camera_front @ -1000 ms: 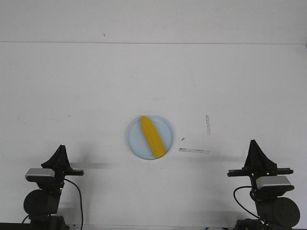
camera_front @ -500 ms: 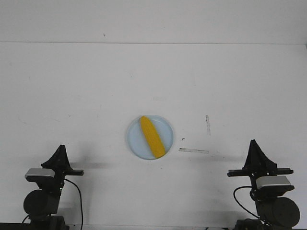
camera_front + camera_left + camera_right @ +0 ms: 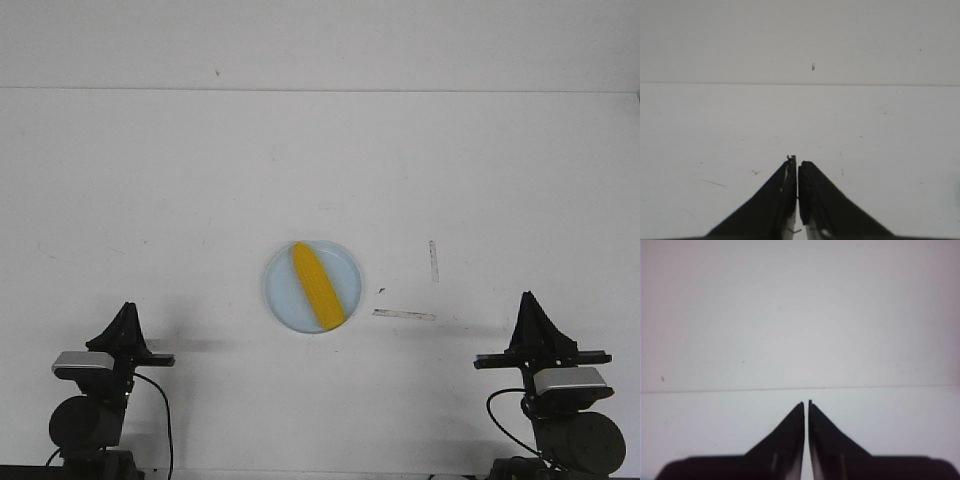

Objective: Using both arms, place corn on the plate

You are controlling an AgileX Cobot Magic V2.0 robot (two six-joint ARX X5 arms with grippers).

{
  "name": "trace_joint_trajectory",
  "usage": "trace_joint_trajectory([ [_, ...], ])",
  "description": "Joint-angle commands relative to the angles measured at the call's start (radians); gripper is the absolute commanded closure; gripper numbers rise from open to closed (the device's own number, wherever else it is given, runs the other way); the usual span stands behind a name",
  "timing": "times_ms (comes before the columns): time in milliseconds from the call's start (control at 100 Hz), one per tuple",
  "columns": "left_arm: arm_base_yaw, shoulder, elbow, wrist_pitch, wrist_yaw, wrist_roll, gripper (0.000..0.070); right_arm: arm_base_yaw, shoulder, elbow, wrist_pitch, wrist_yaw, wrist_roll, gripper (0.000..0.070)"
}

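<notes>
Corn [image 3: 318, 285], one bright yellow cob, is lying diagonally across the single pale blue plate [image 3: 283, 298], with its tapered end pointing far-left and its blunt end sitting at the plate's near-right rim. The plate is resting near the middle of a white table [image 3: 150, 180], roughly midway between the two arms.

Two black arms are sitting folded at the near edge, one at each corner. The left gripper [image 3: 127, 322] is pointing upward at the near left, well apart from the plate; in the left wrist view, the left gripper [image 3: 797, 167] is showing its two black fingers pressed together with nothing between them. The right gripper [image 3: 530, 312] is standing at the near right, also well apart from the plate; in the right wrist view, the right gripper [image 3: 806, 407] is showing its fingers closed to a hairline slit (nothing is clamped in it).

Two thin strips of clear tape are lying on the table just right of the plate: one upright strip [image 3: 433, 260] and one near-level strip [image 3: 404, 315]. A small dark speck [image 3: 381, 291] is sitting between the plate and the tape. Nothing is standing between either gripper and the plate.
</notes>
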Motion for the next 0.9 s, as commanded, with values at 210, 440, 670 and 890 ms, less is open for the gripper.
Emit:
trace_joint_trajectory([
  [210, 0.001, -0.002, -0.021, 0.014, -0.002, 0.0, 0.0699, -0.047, -0.074, -0.135, 0.074, -0.043, -0.023, 0.0688],
  [440, 0.001, -0.002, -0.021, 0.014, -0.002, -0.001, 0.0699, -0.042, -0.122, -0.247, 0.1, 0.006, -0.023, 0.0688],
  [670, 0.001, -0.002, -0.021, 0.014, -0.002, 0.0, 0.0699, -0.036, -0.122, -0.305, 0.121, 0.001, -0.023, 0.0688],
  [890, 0.001, -0.002, -0.021, 0.014, -0.002, 0.0, 0.0699, -0.036, -0.122, -0.305, 0.125, 0.002, -0.023, 0.0688],
])
